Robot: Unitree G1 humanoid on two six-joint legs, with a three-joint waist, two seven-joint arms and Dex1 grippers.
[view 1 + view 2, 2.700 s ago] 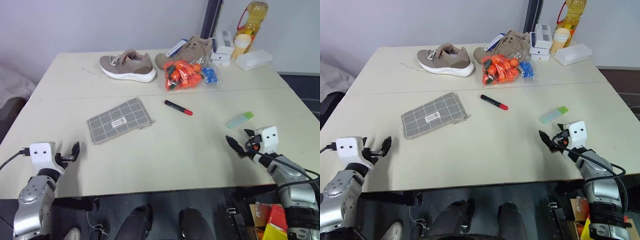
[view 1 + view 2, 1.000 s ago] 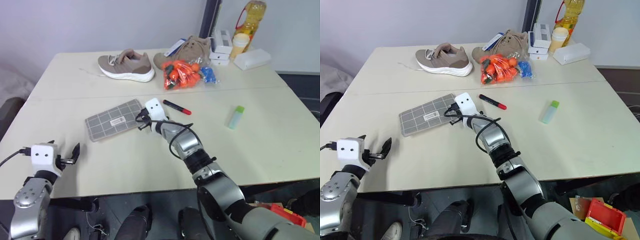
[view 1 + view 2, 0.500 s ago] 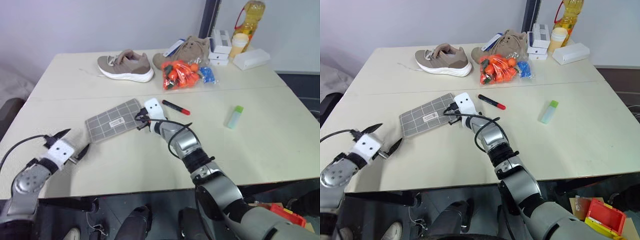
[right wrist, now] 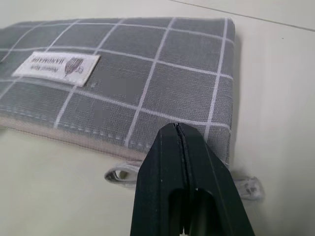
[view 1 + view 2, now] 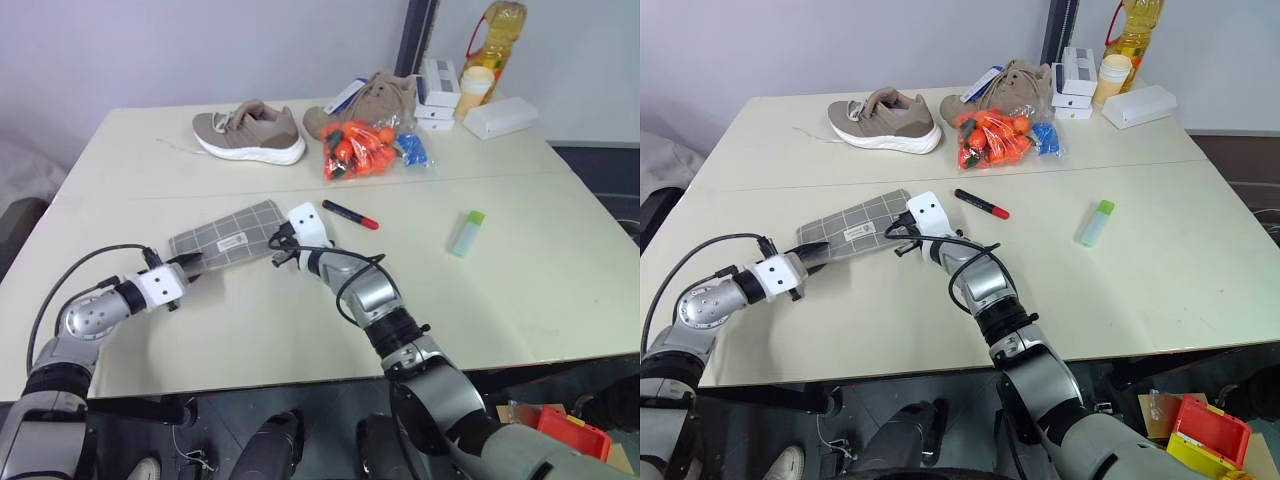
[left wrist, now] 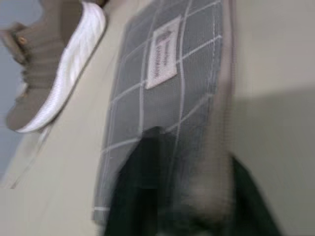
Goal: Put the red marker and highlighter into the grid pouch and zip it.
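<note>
Even, bright light; soft shadows; left wrist view blurred.

small white sewn label (image 4: 55, 64) on grey grid-lined fabric pouch (image 4: 147, 93), printed capitals partly legible, apparently "HANDMADE", smaller line beneath unreadable

Head pair: looking forward and down from above the near edge of the table (image 5: 300, 330), taking in its whole top out to the far wall.
Left wrist camera: sitting very close, looking along the grid pouch (image 6: 167, 98) toward a shoe (image 6: 54, 64) at the far side.
Right wrist camera: looking closely along its fingers (image 4: 189, 182) at the pouch's right end.
Shared: all four are showing the pouch and the tabletop around it.
</note>
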